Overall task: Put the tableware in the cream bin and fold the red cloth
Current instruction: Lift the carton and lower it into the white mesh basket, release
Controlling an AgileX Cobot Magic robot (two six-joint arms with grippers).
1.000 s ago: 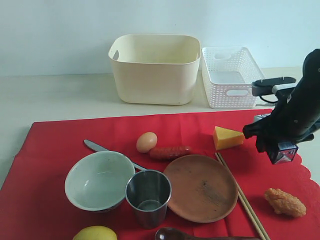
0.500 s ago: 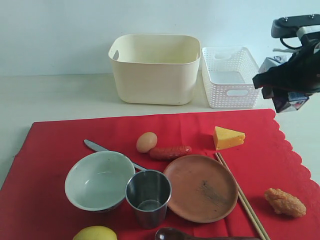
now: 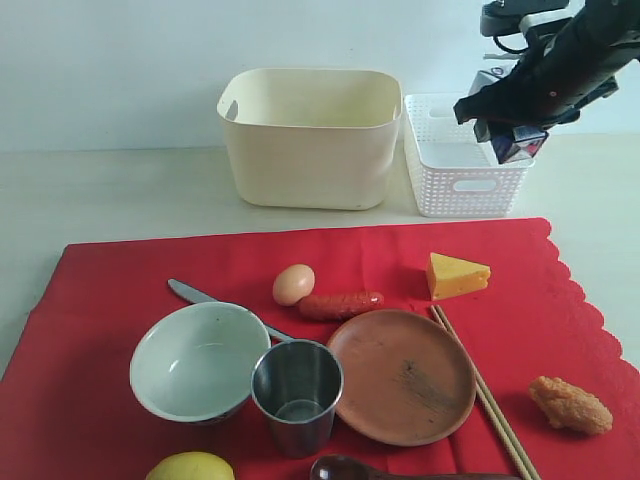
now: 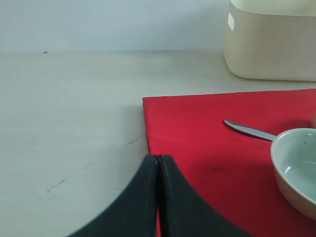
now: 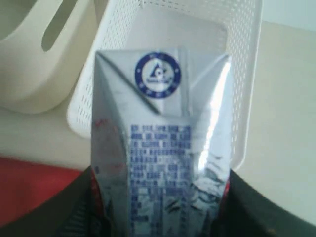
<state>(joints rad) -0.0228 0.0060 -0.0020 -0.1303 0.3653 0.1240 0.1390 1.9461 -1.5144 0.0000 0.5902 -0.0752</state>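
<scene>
**Far left:** the left gripper sits w/ its jaws pressed together on nothing, at the left edge of the red cloth. The cloth lies flat across the near table.

**Far right:** the right gripper clamps the milk carton in the air above the white basket. The basket stands just right of the cream bin, beyond the cloth's far edge.

The step in hand looks like clearing a non-tableware item off the cloth. It's prob. best done by centring the carton over the basket's opening and lowering it till it's inside the walls. Letting go low should keep it from tipping out or clipping the rim. The basket looks light and may slide if bumped.

**Count on the cloth, left to right:**
- metal knife x1
- bowl x1
- lemon x1, partly cut off by the near frame edge
- egg x1
- steel cup x1
- sausage x1
- dark spoon x1
- brown plate x1
- cheese wedge x1
- chopsticks x2, one pair
- fried piece x1

**Elsewhere:** bins x2, cloth x1, carton x1.

All six kinds of tableware lie on the cloth and none shows in the cream bin. Neither the binning of the tableware nor the fold has begun.
</scene>
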